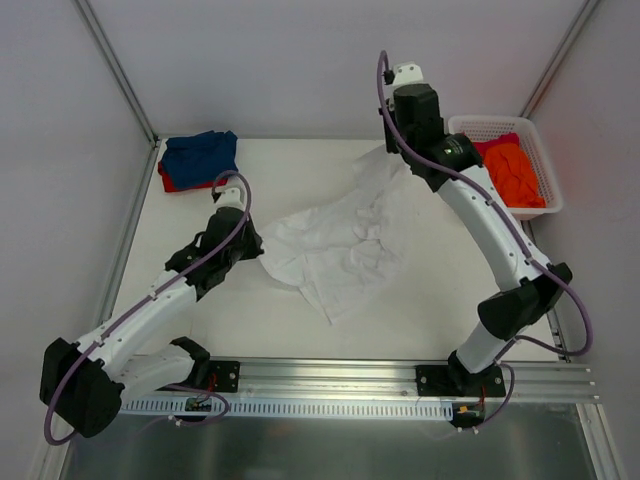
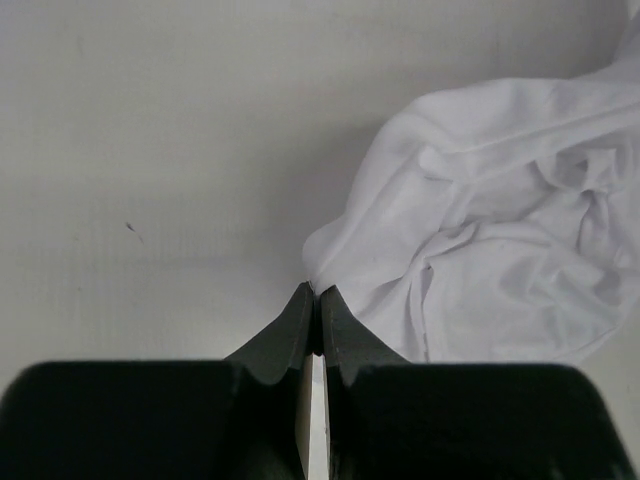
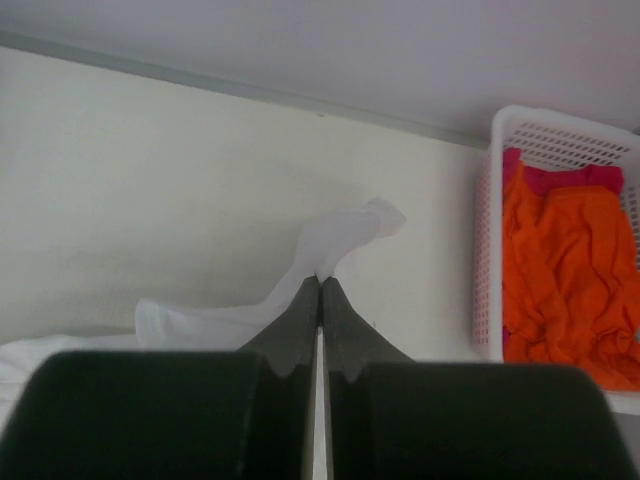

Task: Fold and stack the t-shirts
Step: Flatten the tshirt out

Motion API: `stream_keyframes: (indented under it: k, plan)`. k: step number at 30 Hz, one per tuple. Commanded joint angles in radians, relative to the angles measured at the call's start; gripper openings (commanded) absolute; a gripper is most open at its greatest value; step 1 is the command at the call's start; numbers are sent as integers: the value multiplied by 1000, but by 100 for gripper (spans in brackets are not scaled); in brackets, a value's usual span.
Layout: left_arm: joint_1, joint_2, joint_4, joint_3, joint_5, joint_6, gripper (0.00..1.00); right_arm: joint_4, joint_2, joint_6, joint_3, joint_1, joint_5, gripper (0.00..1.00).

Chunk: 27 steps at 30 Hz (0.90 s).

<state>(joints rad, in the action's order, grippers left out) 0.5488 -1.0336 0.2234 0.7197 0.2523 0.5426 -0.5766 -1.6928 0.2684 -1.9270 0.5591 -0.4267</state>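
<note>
White desk (image 1: 250, 320); left hand (image 2: 318, 292) and right hand (image 3: 320, 278) each pinched shut on white t-shirt (image 1: 350, 240) edge; best drawn apart evenly to flatten.

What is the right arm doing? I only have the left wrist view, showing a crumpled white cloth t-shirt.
Observer: The right fingers are shut on a stretched corner of that large white cloth t-shirt, toward the far side of the table.
Operator: Any stack yet?
Observer: A blue cloth t-shirt lies on a red cloth t-shirt at the far left corner.
Operator: What remains?
Observer: A crumpled bright orange cloth t-shirt in the white plastic lattice basket, far right.
</note>
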Motion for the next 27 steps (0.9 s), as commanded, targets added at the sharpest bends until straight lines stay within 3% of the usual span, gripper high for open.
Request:
stream_keyframes:
  k: [1,10,27]
  plan:
    - [-42,56,57,93,57,-98,0,-22,123,43,-20,-33,-66,0]
    - [-134,113,139,291,105,-207,0,-34,292,95,-61,-79,-124,0]
    - [-144,155,171,737,145,-391,0,21,577,120,-118,-79,-83,0]
